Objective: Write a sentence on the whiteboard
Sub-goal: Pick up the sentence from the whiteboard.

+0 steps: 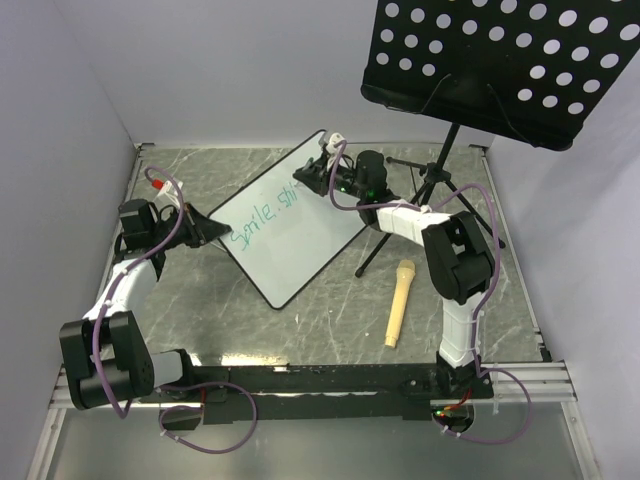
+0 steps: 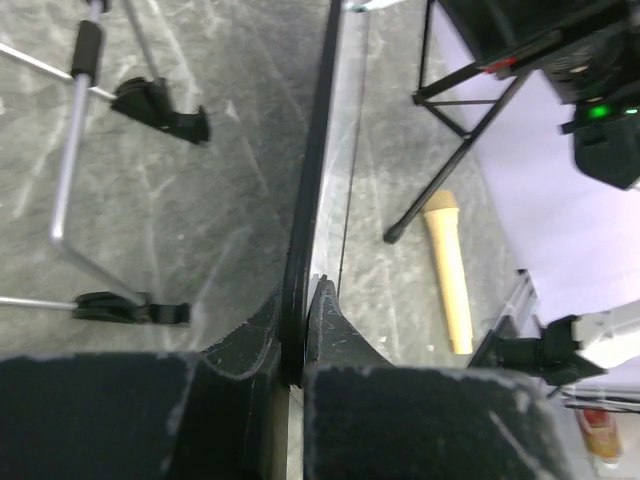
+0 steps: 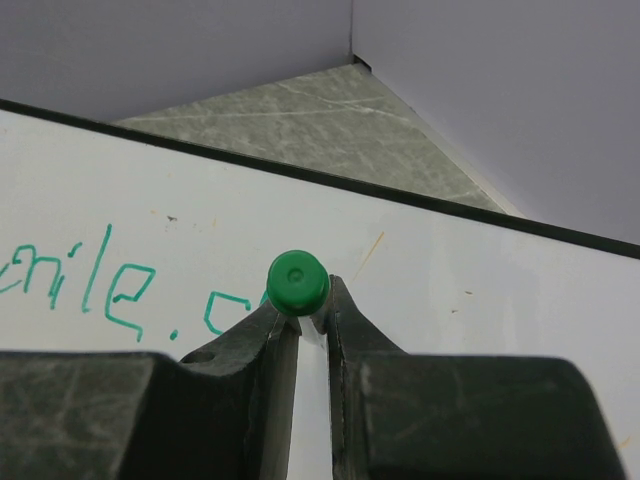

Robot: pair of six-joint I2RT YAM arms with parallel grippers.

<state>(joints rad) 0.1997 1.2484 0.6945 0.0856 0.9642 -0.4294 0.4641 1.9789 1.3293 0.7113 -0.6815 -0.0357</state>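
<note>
Left fingers: clamped on whiteboard frame edge.
Right fingers: pinched on green marker — above board.
Sentence: teal, read "Smile. sh".

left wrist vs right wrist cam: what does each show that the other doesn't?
Left wrist only: the left gripper clamped on the black-framed edge of the whiteboard, a tan stick lying on the table, and the music stand legs. Right wrist only: the right gripper holding a green marker, plus part of the sentence, teal letters reading about "mile.". Both: the whiteboard and the grey marble table.
</note>
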